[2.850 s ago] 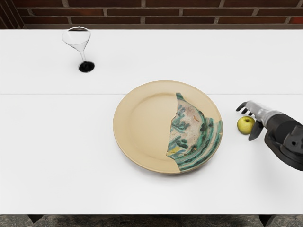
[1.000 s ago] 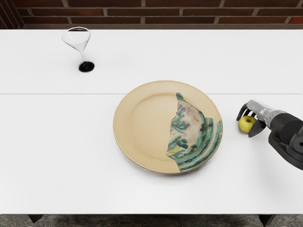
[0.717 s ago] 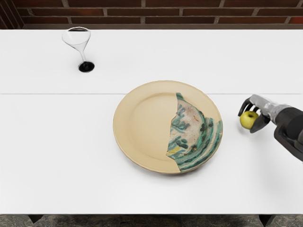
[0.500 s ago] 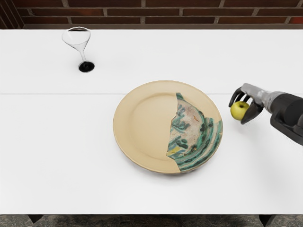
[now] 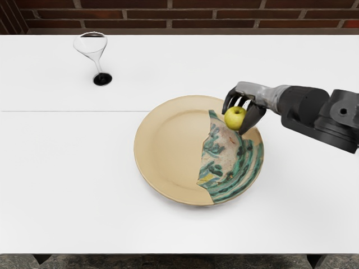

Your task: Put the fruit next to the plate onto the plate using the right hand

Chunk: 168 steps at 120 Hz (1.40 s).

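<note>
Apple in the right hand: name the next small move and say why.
Probably lower the apple a little toward the middle of the plate, then release it. The right hand grips it over the plate's far right edge, seemingly above the surface, so letting go here might send it rolling off the rim.

1. Right arm (image 5: 317,111) enters from the right edge, with the forearm running roughly level toward the left.
2. The forearm housing is dark and bulky. A grey wrist section narrows into the hand.
3. Right hand (image 5: 245,101) is palm down, dark fingers (image 5: 229,102) curled downward.
4. The thumb sits on the near-right side and the other fingers on the far-left side, closed around a yellow-green apple (image 5: 235,117).
5. Hand height is unclear from this view.
</note>
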Tool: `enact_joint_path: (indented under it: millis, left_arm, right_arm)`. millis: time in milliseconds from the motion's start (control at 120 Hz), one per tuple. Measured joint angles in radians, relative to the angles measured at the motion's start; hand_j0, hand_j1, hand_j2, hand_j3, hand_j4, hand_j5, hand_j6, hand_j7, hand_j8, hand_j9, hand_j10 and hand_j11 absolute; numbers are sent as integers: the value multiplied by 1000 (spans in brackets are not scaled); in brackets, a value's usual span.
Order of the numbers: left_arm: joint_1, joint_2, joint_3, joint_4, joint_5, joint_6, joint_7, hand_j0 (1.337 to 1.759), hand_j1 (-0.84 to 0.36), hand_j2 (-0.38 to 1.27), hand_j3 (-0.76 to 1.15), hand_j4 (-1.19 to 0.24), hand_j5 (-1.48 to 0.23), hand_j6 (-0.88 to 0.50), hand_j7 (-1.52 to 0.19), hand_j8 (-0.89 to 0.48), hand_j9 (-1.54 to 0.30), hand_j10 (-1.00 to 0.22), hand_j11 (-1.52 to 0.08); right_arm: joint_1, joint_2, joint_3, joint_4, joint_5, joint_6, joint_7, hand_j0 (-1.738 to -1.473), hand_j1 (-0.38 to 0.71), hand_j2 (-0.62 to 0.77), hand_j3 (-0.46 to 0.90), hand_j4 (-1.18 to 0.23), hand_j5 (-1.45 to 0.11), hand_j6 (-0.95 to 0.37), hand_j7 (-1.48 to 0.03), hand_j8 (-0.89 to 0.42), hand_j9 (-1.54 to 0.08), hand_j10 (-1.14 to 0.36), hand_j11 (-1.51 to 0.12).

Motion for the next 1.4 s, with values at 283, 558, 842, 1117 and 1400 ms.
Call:
enact_joint_path:
  millis: [283, 558, 842, 1117, 1400]
  left_arm:
    - [0, 0, 0, 1, 0, 0, 0, 1658, 349, 0, 0, 0, 0, 0, 0, 0, 0, 0, 0]
    - [0, 0, 0, 0, 0, 0, 0, 1658, 349, 0, 0, 0, 0, 0, 0, 0, 0, 0, 0]
    - [0, 0, 0, 0, 0, 0, 0, 1658, 349, 0, 0, 0, 0, 0, 0, 0, 0, 0, 0]
    - [1, 0, 0, 0, 0, 0, 0, 1658, 349, 0, 0, 0, 0, 0, 0, 0, 0, 0, 0]
    - [8, 0, 0, 2, 3, 0, 0, 1658, 349, 0, 0, 0, 0, 0, 0, 0, 0, 0, 0]
  right_arm:
    - [41, 109, 8, 0, 50, -15, 0, -1658, 216, 134, 2, -650, -946, -435, -890, -420, -931, -659, -931]
    - [24, 178, 1, -3, 54, -53, 0, -1656, 200, 89, 1, -652, -975, -425, -922, -407, -972, -680, -973]
    - [3, 174, -4, -15, 45, -16, 0, -1656, -96, 38, 0, -305, -445, -208, -428, -196, -444, -316, -444]
    - [-29, 102, 152, -10, 191, 117, 0, -1658, -284, 10, 0, -80, -116, -56, -111, -53, -116, -83, -116]
    - [-288, -100, 525, -140, 657, 705, 0, -1658, -333, 3, 0, -21, -29, -15, -28, -14, -29, -21, -29]
